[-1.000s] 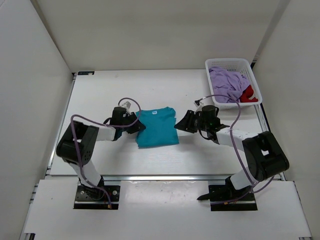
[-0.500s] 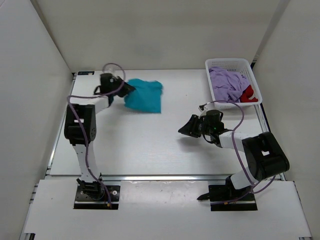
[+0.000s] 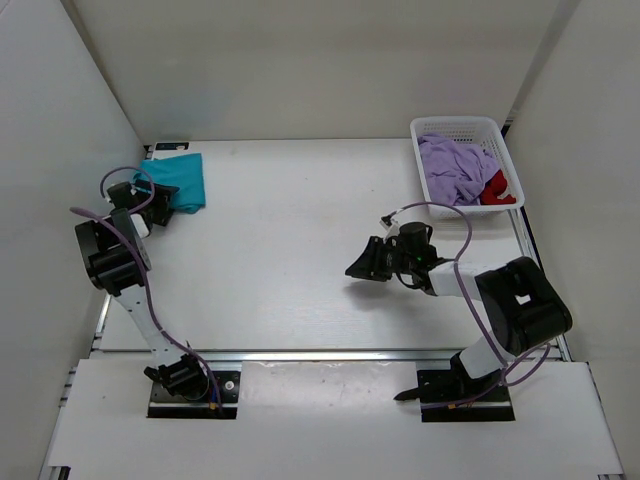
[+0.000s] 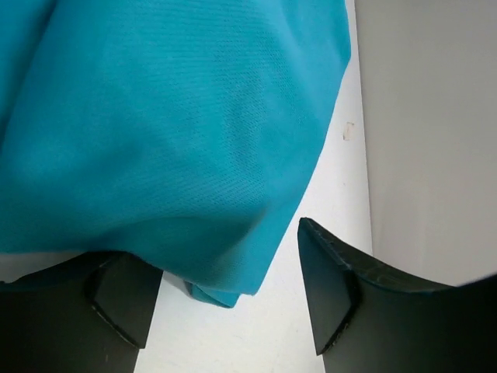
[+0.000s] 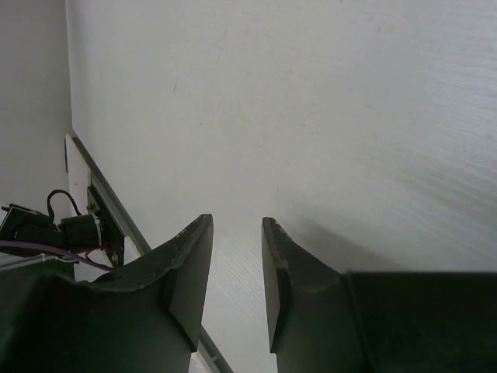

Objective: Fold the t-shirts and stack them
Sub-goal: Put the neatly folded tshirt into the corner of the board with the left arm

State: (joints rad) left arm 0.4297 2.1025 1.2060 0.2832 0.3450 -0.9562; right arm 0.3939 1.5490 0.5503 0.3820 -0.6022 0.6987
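Observation:
The folded teal t-shirt [image 3: 182, 181] lies at the table's far left corner, close to the wall. My left gripper [image 3: 152, 203] stands just at its near edge. In the left wrist view the teal t-shirt [image 4: 163, 132] fills the top, and its folded edge lies loose on the table between the wide-apart fingers [image 4: 334, 287]; the left gripper [image 4: 225, 311] is open. The lavender t-shirt [image 3: 455, 168] and the red t-shirt [image 3: 497, 188] lie crumpled in the basket. My right gripper [image 3: 358, 268] hovers low over bare table right of centre, and in its wrist view the right gripper [image 5: 237, 227] is open with nothing between its jaws.
The white lattice basket [image 3: 455, 122] sits at the far right corner. White walls close in the table on the left, back and right. A purple cable [image 3: 455, 215] loops over the right arm near the basket.
The left arm carried the teal t-shirt from the table's middle to the far left corner and opened its jaws off it. The right gripper drifted slightly nearer.

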